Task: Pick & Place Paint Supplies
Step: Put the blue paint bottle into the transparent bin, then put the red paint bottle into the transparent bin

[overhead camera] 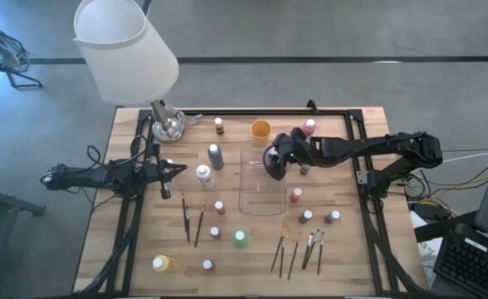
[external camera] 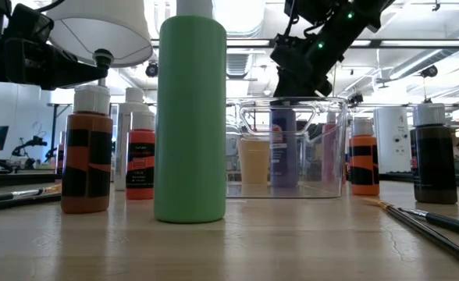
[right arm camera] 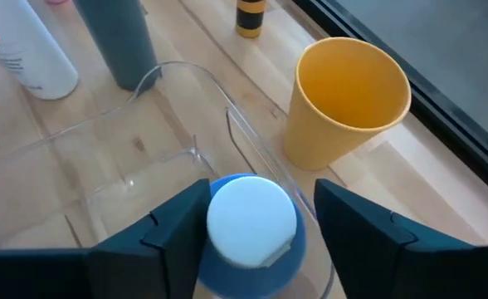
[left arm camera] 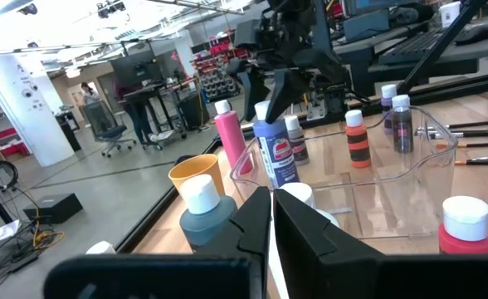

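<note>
Fingers of the right gripper [right arm camera: 256,220] stand apart either side of the blue bottle [right arm camera: 251,220], which stands inside the clear tray [overhead camera: 252,199] at its far corner, probably just released. Upward is open; the orange cup [right arm camera: 349,100] crowds the rim. Left gripper [overhead camera: 178,169] waits closed.

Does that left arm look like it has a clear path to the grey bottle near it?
Probably yes. The left gripper, shut, points toward the grey bottle, with only bare table between them; the white bottle stands just beside that path.
</note>
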